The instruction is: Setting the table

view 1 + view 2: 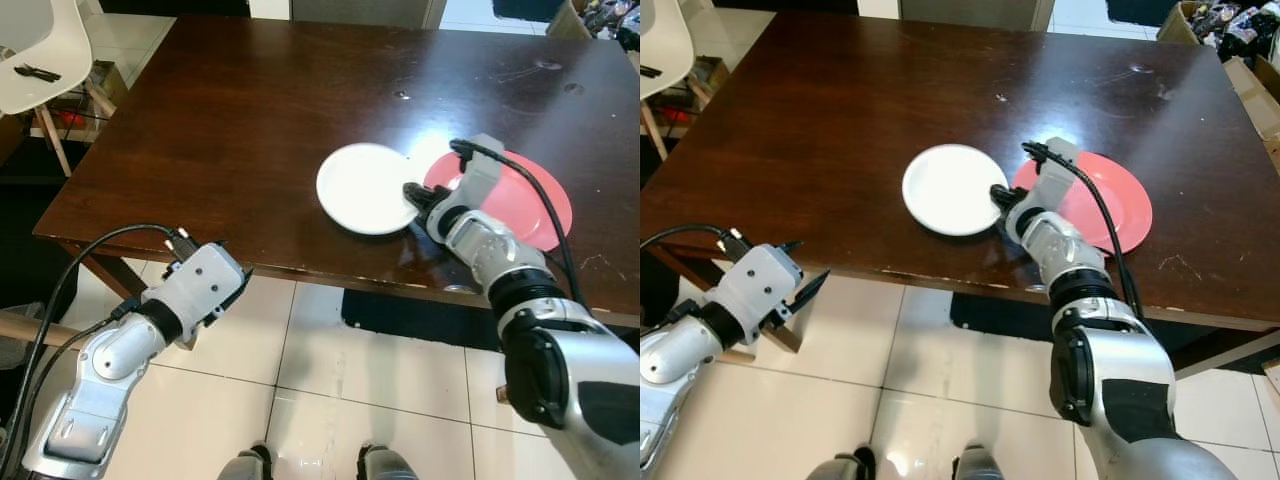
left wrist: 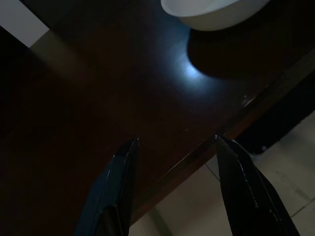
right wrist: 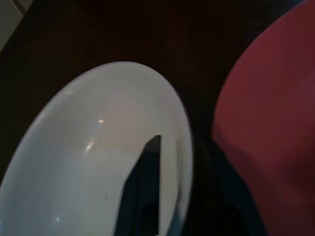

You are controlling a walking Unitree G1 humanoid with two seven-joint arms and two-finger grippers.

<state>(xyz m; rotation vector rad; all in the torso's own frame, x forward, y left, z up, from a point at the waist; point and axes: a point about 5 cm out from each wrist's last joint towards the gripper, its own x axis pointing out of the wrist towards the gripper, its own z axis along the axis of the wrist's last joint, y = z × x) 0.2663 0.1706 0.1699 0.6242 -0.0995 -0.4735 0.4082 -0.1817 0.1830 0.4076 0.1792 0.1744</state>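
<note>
Pinching the round white ceramic plate (image 1: 365, 187) at its rim, the right claw (image 1: 413, 194) was best kept level beside the red plate (image 1: 520, 195).

The right end effector (image 3: 170, 189) pinches the white plate's (image 3: 83, 162) rim (one finger inside), beside the red plate (image 3: 275, 123).
</note>
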